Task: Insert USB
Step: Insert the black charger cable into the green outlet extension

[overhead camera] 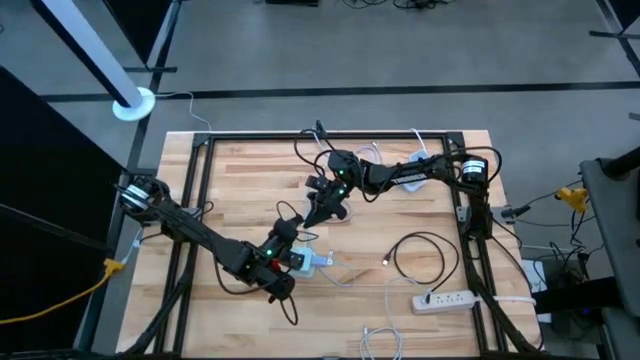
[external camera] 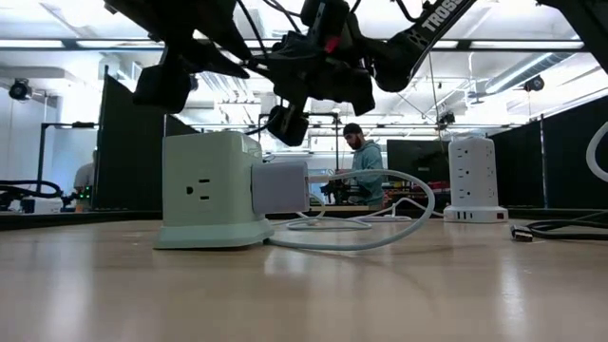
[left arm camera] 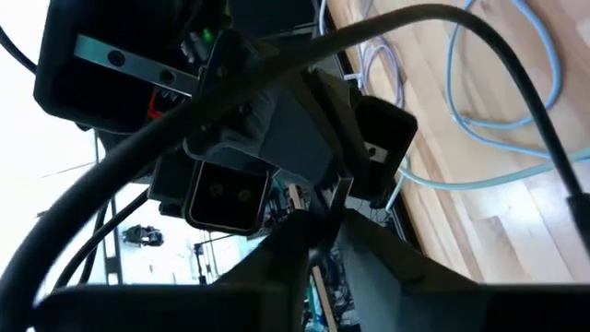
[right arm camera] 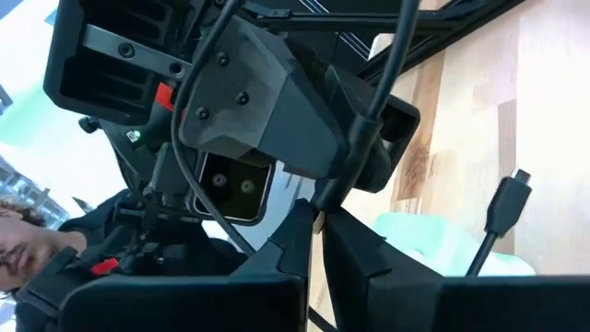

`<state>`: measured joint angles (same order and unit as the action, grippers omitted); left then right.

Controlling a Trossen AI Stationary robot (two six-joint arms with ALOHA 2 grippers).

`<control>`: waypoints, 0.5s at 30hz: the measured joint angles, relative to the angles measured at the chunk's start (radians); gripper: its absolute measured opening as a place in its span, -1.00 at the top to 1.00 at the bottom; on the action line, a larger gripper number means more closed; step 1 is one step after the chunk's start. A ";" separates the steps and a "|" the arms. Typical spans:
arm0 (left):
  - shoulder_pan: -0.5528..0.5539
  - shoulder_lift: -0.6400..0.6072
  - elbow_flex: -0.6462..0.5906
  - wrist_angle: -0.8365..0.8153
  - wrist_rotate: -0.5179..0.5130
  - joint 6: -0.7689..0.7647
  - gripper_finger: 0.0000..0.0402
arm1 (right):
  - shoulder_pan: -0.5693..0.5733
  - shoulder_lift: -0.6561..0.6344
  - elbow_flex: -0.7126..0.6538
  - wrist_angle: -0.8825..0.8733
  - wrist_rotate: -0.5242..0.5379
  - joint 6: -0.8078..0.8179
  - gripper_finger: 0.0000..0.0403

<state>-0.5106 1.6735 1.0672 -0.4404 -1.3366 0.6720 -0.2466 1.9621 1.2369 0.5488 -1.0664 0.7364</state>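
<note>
Both arms meet over the green power cube (overhead camera: 312, 262).
Cube sits on the worktop (overhead camera: 420, 160), white adapter (external camera: 280, 185) plugged in; right end effector (overhead camera: 318, 208) pressed together just beyond; left end effector (overhead camera: 285, 265) beside it, spread unclear.

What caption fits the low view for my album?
A pale green power cube with a grey adapter plugged in sits on the table beneath two dark robot arms.
</note>
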 joint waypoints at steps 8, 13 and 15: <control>0.000 -0.007 0.000 0.002 0.047 -0.019 0.37 | -0.004 0.000 0.000 -0.013 0.020 -0.069 1.00; -0.003 -0.047 -0.001 -0.007 0.067 -0.152 0.21 | -0.015 -0.005 0.000 -0.060 0.008 -0.171 1.00; -0.003 -0.085 -0.001 -0.013 0.077 -0.241 0.16 | -0.022 -0.005 0.000 -0.080 -0.007 -0.231 1.00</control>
<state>-0.5140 1.5887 1.0660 -0.4534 -1.2591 0.4309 -0.2690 1.9568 1.2369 0.4691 -1.0736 0.5049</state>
